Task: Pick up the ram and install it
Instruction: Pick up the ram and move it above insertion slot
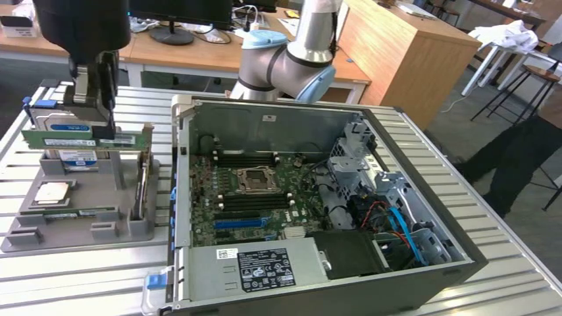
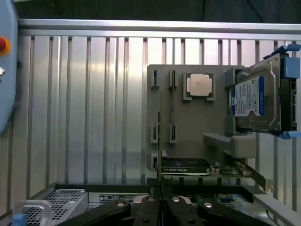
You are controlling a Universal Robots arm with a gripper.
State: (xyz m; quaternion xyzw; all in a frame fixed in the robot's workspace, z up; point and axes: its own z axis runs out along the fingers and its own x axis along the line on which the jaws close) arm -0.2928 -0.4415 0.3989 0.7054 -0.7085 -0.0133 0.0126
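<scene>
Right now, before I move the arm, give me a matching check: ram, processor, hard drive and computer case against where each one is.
1 ram
2 processor
3 hard drive
4 computer case

A open, on the exterior view's right
B lying flat on the grey tray
C gripped in the shut jaws
D propped up on edge on the tray

Pairs: 1-C, 2-B, 3-D, 4-A

On the table (image 1: 79, 276), the fixture tray (image 1: 88, 230) sits at the exterior view's left, with the open computer case (image 1: 263, 122) just beside it on that view's right. The motherboard (image 1: 255, 197) lies in the case. At the tray's back stands the hard drive (image 1: 51, 117) — the ram (image 1: 62, 138), gripped by your gripper (image 1: 102, 131), is above the tray, just before the drive. The processor (image 1: 52, 192) lies on the tray, nearer its front.
</scene>
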